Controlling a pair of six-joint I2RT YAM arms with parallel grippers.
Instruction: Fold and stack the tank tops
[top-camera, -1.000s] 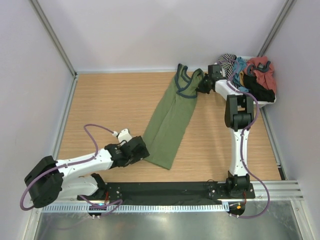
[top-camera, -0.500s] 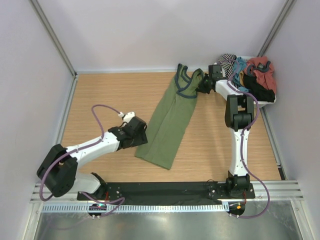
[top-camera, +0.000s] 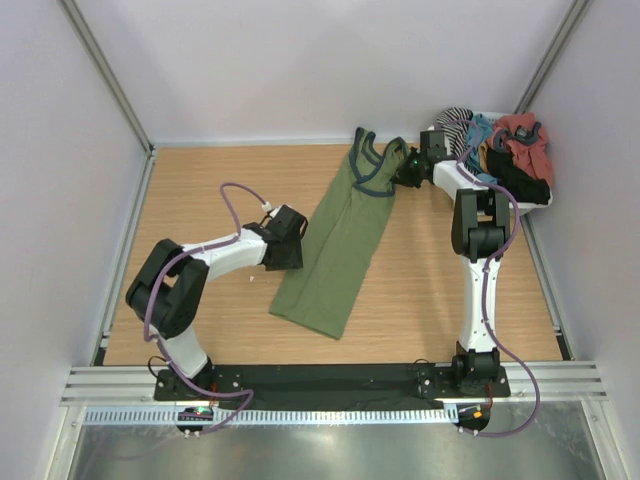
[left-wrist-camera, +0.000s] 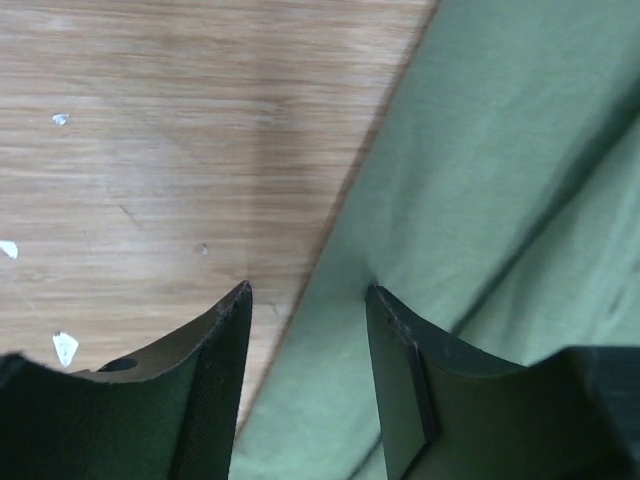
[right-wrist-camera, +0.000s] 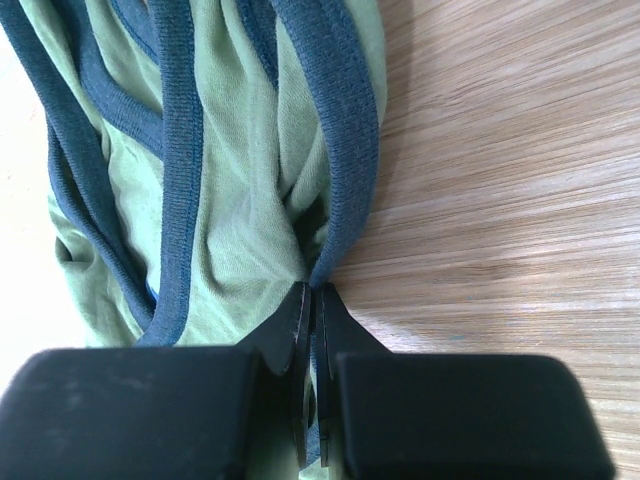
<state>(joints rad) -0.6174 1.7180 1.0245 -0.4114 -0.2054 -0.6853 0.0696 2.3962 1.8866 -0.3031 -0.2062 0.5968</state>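
1. A wooden bench (top-camera: 200, 190) stands between pale walls (top-camera: 300, 60), with open wood to the left.
2. The olive tank top (top-camera: 340, 240) lies flat and diagonal mid-bench, straps toward the far edge.
3. The left gripper (left-wrist-camera: 308, 290) stands part-open astride its left edge.
4. The right gripper (right-wrist-camera: 312, 290) pinches its dark trim (right-wrist-camera: 350, 130).
5. The black tank top (top-camera: 522, 182) lies in the garment pile (top-camera: 490, 140) at the far right corner.

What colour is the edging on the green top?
Dark grey-blue; the trim shows best in the right wrist view.

Olive-green tank top (top-camera: 340, 240), grey-blue trim (right-wrist-camera: 355, 120)
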